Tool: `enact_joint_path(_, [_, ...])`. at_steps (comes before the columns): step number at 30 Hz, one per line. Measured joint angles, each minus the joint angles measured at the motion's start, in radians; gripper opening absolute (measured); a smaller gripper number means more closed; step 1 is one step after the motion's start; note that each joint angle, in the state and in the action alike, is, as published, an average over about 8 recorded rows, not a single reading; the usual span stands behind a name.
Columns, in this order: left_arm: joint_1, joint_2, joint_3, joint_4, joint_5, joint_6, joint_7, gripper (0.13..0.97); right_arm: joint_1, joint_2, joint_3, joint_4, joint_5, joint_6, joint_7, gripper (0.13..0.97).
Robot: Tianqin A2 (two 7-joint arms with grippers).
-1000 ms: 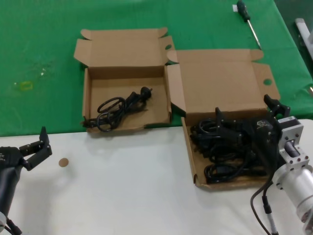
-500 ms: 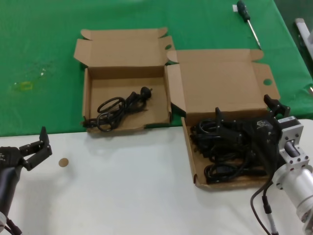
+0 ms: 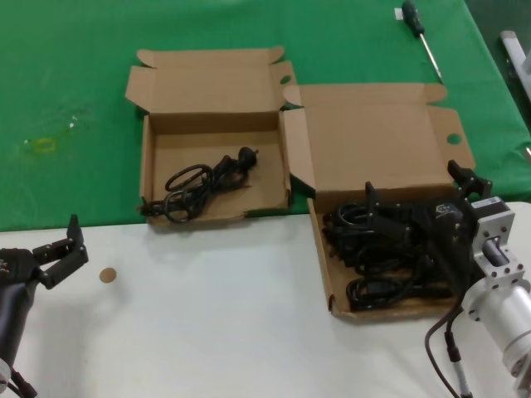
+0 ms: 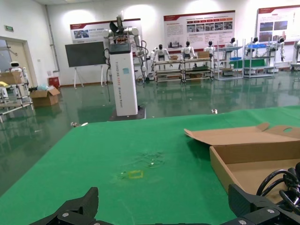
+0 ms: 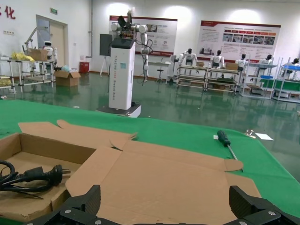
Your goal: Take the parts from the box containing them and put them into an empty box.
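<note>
Right gripper (image 3: 415,195) is held above the larger cardboard box (image 3: 377,133) near the right edge of the worktop; its black fingers are spread wide, one over the left part of the pile of black power cords (image 3: 386,257), the other above the box's right wall. Nothing is seen clamped between them. In the right wrist view both fingertips (image 5: 82,204) are seen wide apart at the frame's lower corners, with the box's open lid between them.

Left gripper (image 3: 62,249) is held over the white front strip of the worktop (image 3: 216,332), at the left edge, well apart from both boxes. Its fingers are parted, with nothing between them; the left wrist view shows the same spread (image 4: 77,211).

The larger box straddles the line where the green cloth (image 3: 66,83) meets the white strip. Its hinged lid is laid flat toward the far edge, and its left side flap leans against the smaller cardboard box (image 3: 211,91), which lies just to its left, wholly on the green cloth, its lid also laid back.

One looped power cord (image 3: 203,182) with a plug at its end is seen lying in the smaller box, toward its front left corner.

A screwdriver (image 3: 419,33) is noted near the far right corner of the green cloth. A small round brown disc (image 3: 107,275) lies on the white strip, near the left gripper. A yellowish smear (image 3: 41,145) marks the cloth toward the left edge.
</note>
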Motion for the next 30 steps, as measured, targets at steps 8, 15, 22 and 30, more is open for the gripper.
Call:
enact_joint_path(8, [0.0,0.0,0.0,0.0,0.0,0.0,0.0,0.966,0.0,0.0,0.0,0.0,0.0,0.0,0.0,0.966])
enact_joint_path(15, [0.0,0.0,0.0,0.0,0.0,0.0,0.0,0.966,0.0,0.0,0.0,0.0,0.0,0.0,0.0,0.966])
enact_joint_path(22, [0.0,0.0,0.0,0.0,0.0,0.0,0.0,0.966,0.0,0.0,0.0,0.0,0.0,0.0,0.0,0.966])
enact_joint_path(30, [0.0,0.0,0.0,0.0,0.0,0.0,0.0,0.966,0.0,0.0,0.0,0.0,0.0,0.0,0.0,0.966])
